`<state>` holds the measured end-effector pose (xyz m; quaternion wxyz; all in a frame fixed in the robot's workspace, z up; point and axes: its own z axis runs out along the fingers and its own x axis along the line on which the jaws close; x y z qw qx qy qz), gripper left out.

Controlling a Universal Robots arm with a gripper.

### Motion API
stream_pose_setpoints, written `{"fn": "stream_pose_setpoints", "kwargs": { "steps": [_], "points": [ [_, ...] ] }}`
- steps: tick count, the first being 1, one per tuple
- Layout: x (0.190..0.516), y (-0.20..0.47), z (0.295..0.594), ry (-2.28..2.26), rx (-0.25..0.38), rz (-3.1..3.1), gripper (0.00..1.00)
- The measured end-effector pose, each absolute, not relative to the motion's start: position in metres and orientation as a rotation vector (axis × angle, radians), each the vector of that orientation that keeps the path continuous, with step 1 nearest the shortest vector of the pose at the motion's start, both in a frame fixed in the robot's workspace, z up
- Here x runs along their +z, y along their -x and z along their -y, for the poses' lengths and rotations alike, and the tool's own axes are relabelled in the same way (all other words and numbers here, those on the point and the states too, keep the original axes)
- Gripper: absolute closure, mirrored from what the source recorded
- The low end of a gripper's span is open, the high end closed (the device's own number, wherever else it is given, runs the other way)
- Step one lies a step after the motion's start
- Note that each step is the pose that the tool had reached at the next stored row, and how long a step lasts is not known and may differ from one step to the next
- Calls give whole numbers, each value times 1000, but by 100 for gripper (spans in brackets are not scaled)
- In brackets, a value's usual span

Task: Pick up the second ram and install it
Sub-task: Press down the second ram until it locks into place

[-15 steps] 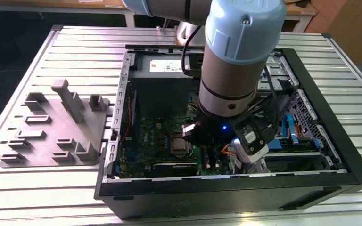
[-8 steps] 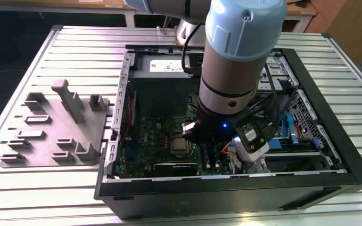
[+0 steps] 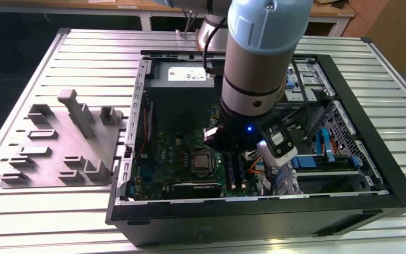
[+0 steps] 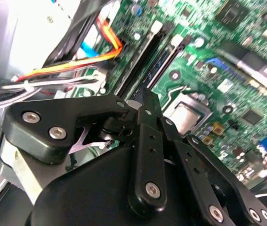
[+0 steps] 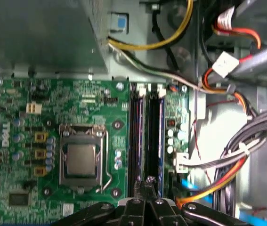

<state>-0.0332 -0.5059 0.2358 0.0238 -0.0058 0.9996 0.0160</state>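
My gripper (image 3: 225,149) hangs inside the open computer case (image 3: 259,207), low over the green motherboard (image 5: 76,99). In both wrist views its two black fingers are shut together with nothing showing between them. Their tip (image 5: 145,181) (image 4: 145,96) sits at one end of the two long black memory sockets (image 5: 137,132). A long dark stick with a bluish sheen, which looks like the second ram (image 5: 155,129), stands in the socket nearer the cables. I cannot tell whether the fingertips touch it.
The processor socket (image 5: 81,160) lies beside the memory sockets. A bundle of orange, grey and white cables (image 5: 227,160) runs close on the other side. The power supply (image 3: 182,76) fills the far left corner of the case. A grey fixture plate (image 3: 62,151) lies at the exterior view's left.
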Motion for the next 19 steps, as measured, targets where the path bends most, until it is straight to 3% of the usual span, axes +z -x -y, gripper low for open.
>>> {"fn": "stream_pose_setpoints", "kwargs": {
  "steps": [19],
  "points": [
    [252,33,499,18,50,-3093,90]
  ]
}}
